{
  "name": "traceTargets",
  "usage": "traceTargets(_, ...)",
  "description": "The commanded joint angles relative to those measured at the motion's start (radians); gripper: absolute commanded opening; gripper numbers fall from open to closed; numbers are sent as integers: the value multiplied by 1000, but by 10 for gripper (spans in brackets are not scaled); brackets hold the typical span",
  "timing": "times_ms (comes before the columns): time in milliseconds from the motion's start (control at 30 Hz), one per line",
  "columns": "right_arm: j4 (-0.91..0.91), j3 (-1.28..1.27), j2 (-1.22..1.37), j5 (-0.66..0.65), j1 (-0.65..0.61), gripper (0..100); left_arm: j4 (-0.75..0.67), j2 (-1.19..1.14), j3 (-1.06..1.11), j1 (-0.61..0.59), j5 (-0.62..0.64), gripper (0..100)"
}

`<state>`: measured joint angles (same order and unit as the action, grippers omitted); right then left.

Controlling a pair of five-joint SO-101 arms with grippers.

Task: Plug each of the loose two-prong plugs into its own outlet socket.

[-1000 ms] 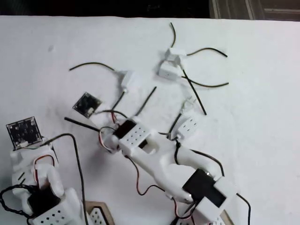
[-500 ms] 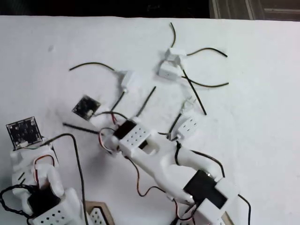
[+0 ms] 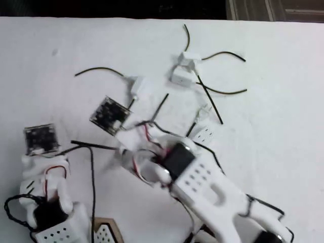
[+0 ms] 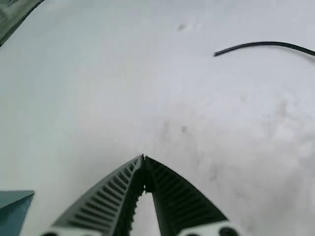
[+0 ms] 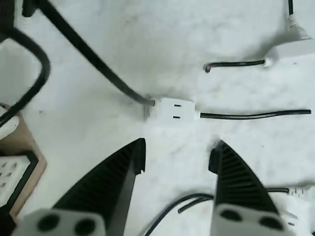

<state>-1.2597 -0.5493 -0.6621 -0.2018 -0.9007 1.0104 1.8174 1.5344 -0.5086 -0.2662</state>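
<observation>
Just ahead of the wide-open, empty right gripper [image 5: 179,144] lies the white outlet socket [image 5: 172,110], flat on the white table [image 5: 123,39]; left gripper [image 4: 144,160] pinched closed, empty.

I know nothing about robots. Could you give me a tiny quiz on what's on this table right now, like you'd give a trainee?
1. True or false: the left tool is open.
2. What lies on the table just beyond the open right tool? A) a white socket block with two slots B) a red cup C) a screwdriver
3. Fill in: the loose cables on the table are ___ in colour.
Key: 1 false, it is shut; 2 A; 3 black.
</observation>
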Motion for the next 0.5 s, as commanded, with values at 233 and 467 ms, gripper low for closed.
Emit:
traceTargets(233, -151, -61, -274, -86, 222, 33, 58, 8, -14, 234, -109, 24)
traceTargets(467, 87, -342, -294, -137, 315, 19, 166, 8, -150, 271, -103, 164)
